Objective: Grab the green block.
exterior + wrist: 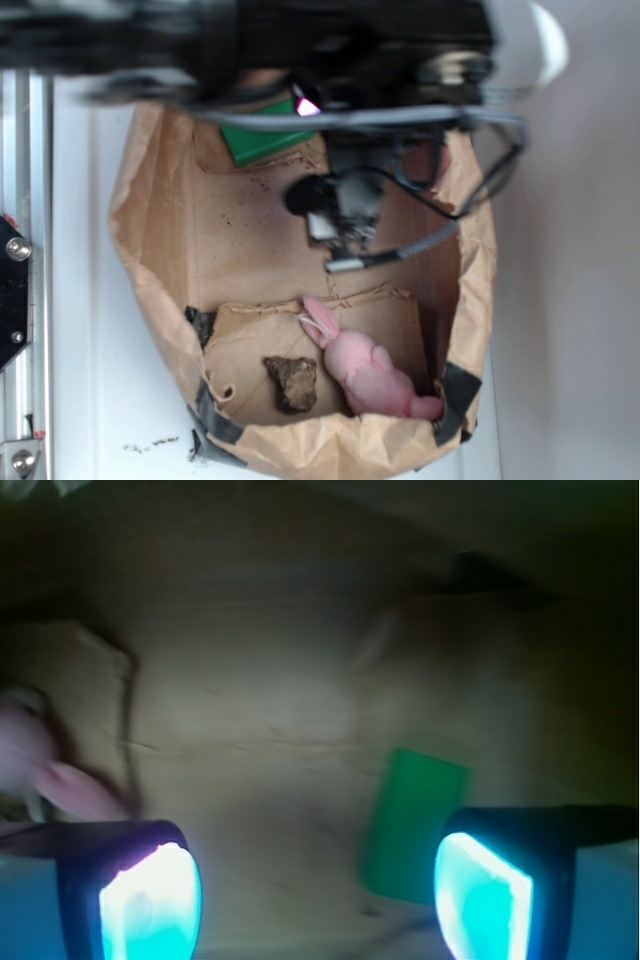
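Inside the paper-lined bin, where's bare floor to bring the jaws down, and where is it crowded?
The bare brown paper runs mid-bin, between the green block and the raised flap holding the brown rock and pink bunny. That flap end is crowded. The gripper, jaws open, hangs over the bare stretch, the block beside one finger.

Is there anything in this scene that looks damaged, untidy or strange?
Yes. The brown paper lining is crumpled and torn, with a jagged rip near the pink bunny, and black tape patches its lower corners. A lumpy brown chunk lies beside the bunny. The green block looks intact, and the gripper is open.
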`<state>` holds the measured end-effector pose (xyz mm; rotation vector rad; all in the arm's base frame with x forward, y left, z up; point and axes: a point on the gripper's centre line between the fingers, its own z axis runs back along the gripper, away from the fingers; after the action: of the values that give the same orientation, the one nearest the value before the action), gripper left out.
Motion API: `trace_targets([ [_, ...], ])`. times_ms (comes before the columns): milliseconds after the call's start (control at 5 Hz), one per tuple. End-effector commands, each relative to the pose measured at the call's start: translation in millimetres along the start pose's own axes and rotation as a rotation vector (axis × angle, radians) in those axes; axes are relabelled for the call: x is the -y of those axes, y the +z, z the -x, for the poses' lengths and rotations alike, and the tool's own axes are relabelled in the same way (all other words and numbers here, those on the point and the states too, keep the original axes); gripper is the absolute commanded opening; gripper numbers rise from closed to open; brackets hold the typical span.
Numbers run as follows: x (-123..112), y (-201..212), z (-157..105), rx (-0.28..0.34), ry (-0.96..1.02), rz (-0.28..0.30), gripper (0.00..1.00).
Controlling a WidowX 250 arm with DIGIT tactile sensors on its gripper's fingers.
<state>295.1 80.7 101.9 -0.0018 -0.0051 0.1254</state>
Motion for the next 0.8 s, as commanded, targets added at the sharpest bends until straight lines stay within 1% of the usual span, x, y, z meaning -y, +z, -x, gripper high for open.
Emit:
trace_targets([
  [0,-22,-3,1,0.148,0.125,0.075,1.00],
  [200,-27,-5,5,0.210,0.161,0.069,1.00],
  [400,-35,-9,-1,0.304,0.227,0.035,1.00],
  [600,-42,-12,-8,0.297,0.278,0.025,1.00],
])
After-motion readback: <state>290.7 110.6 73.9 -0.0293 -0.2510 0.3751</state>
